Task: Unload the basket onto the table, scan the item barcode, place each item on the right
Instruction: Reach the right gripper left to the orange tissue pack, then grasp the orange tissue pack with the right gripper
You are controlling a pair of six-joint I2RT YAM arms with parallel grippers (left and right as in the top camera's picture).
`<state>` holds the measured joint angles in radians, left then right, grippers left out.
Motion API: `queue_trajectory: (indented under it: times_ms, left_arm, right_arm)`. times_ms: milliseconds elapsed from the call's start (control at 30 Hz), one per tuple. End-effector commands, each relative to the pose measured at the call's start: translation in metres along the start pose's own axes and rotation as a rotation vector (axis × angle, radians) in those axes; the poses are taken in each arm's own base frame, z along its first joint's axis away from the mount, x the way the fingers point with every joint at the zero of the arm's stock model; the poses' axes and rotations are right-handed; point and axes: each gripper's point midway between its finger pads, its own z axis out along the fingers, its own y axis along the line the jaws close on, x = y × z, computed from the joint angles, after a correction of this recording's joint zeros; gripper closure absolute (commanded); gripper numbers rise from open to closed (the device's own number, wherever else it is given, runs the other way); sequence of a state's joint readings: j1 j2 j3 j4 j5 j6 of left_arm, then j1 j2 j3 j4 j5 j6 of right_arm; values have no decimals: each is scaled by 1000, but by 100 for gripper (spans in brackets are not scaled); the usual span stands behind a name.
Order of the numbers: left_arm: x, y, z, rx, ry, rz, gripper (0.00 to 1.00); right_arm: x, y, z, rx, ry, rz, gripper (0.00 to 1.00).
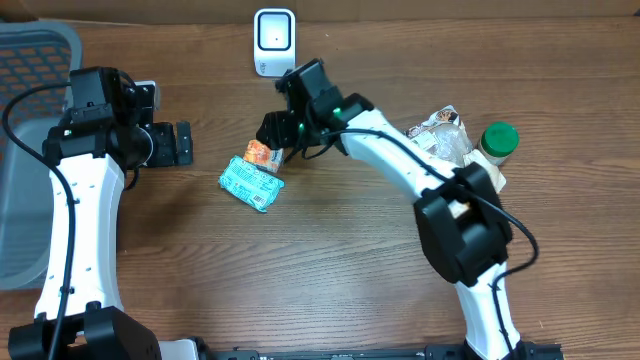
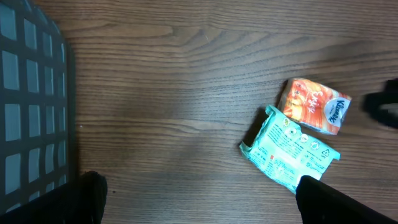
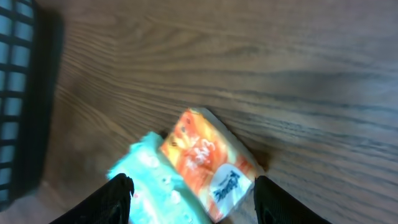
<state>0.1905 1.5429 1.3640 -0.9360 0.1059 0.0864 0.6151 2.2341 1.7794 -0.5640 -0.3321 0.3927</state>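
Observation:
An orange Kleenex tissue pack (image 1: pixel 259 152) (image 2: pixel 314 106) (image 3: pixel 208 158) lies on the wooden table, touching a teal wipes pack (image 1: pixel 251 183) (image 2: pixel 291 149) (image 3: pixel 155 180) on its near side. My right gripper (image 1: pixel 272 135) (image 3: pixel 194 193) hovers just to the right of them, open, its fingers above the table, without gripping either. A white barcode scanner (image 1: pixel 273 42) stands at the back edge, behind the packs. My left gripper (image 1: pixel 183 143) (image 2: pixel 199 193) is wide open over bare wood to the left of the packs, holding nothing.
A grey mesh basket (image 1: pixel 25 60) (image 2: pixel 31 93) (image 3: pixel 15 93) fills the far left. At the right are a crinkly snack bag (image 1: pixel 440 128) and a green-lidded bottle (image 1: pixel 499 140), beside the right arm's elbow.

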Motion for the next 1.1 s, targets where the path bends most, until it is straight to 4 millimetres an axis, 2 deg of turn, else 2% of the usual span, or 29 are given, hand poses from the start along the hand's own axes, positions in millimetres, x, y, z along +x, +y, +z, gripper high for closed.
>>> queue_trajectory:
  times_ms: [0,100,167,333,600,867,967,1067]
  left_arm:
    - [-3,-3,-2,14,-10,28,0]
    - [-3,-3,-2,14,-10,28,0]
    - [-3,-3,-2,14,-10,28,1]
    - [-3,-3,-2,14,-10,28,1]
    - [-3,-3,-2,14,-10,28,0]
    - [-3,-3,-2,14,-10,28,0]
    - [-3,-3,-2,14,-10,28,0]
    - [-3,-3,-2,14,-10,28,0]
  right_arm:
    - [13,-24,26,71,27,16,41]
    - [16,-41,35,134,22,20,48]
    - [16,-44,38,143,21,13,51]
    - [14,-41,39,136,11,3,52]
    - [16,-28,45,110,9,-117,55]
    - [27,-31,51,121,44,-113,96]
    - [24,-32,41,128,59,-97,96]
    - [8,-32,11,134,53,-64,96]
